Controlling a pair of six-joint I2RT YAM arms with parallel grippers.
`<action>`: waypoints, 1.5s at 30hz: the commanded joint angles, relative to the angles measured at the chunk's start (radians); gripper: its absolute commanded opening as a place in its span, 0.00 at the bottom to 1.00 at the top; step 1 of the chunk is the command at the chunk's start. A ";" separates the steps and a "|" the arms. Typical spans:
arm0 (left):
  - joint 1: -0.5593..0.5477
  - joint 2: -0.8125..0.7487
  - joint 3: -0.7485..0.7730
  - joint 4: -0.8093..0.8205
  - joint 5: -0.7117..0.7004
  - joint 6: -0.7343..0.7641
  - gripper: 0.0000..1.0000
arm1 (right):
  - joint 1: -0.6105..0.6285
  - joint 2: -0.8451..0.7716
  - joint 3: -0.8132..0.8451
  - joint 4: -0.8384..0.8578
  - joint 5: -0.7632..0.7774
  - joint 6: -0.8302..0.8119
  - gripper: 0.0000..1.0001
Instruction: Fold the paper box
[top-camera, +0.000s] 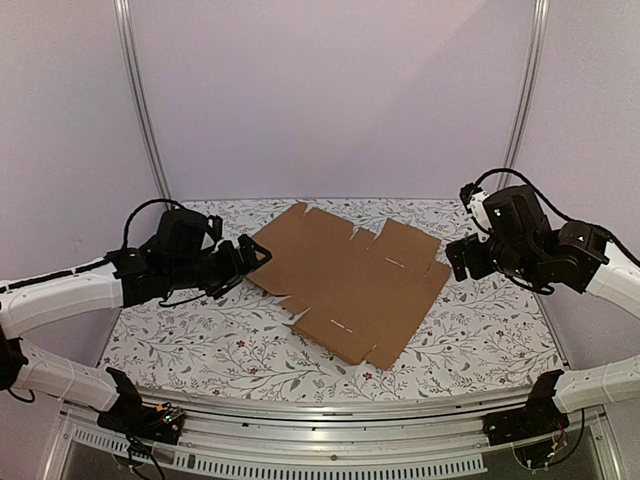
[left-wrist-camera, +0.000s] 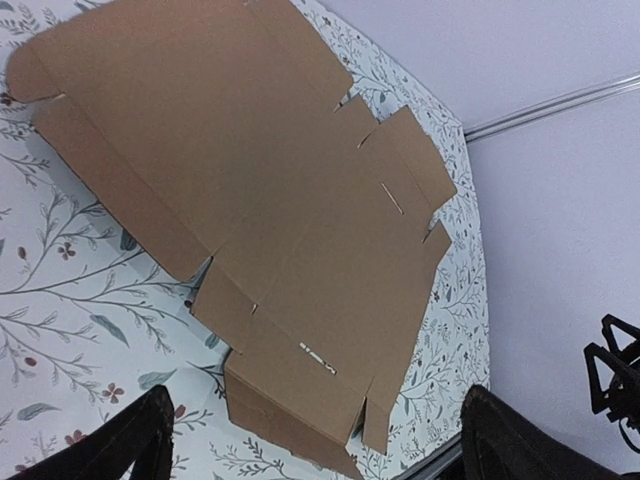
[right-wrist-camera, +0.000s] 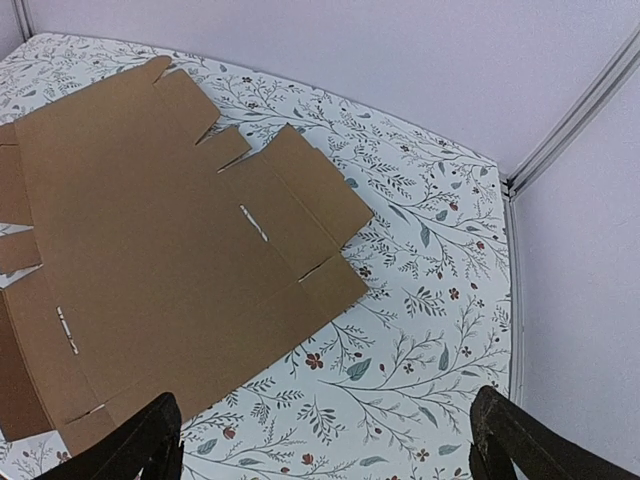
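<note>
The paper box (top-camera: 345, 280) lies unfolded, nearly flat, in the middle of the flowered table: a plain brown cardboard sheet with flaps, tabs and small slots. It fills much of the left wrist view (left-wrist-camera: 250, 210) and the left half of the right wrist view (right-wrist-camera: 160, 260). My left gripper (top-camera: 255, 258) hovers open at the sheet's left edge, nothing between its fingers (left-wrist-camera: 130, 445). Above the table, just right of the sheet, my right gripper (top-camera: 458, 260) hangs open and empty, with its fingers (right-wrist-camera: 140, 445) wide apart.
The table (top-camera: 200, 340) carries a floral cloth and ends at a metal rail (top-camera: 330, 410) along the near edge. Lilac walls with aluminium posts (top-camera: 140, 100) enclose the back and sides. The right arm's gripper shows at the right edge of the left wrist view (left-wrist-camera: 615, 385).
</note>
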 joint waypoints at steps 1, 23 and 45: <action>0.028 0.071 -0.035 0.084 0.037 -0.099 0.97 | 0.006 0.006 -0.010 -0.026 -0.027 0.023 0.99; 0.245 0.471 -0.028 0.342 0.154 -0.166 0.68 | 0.008 -0.009 -0.030 -0.033 -0.013 0.037 0.99; 0.291 0.628 0.077 0.375 0.183 -0.144 0.42 | 0.007 0.001 -0.002 -0.048 -0.023 0.014 0.99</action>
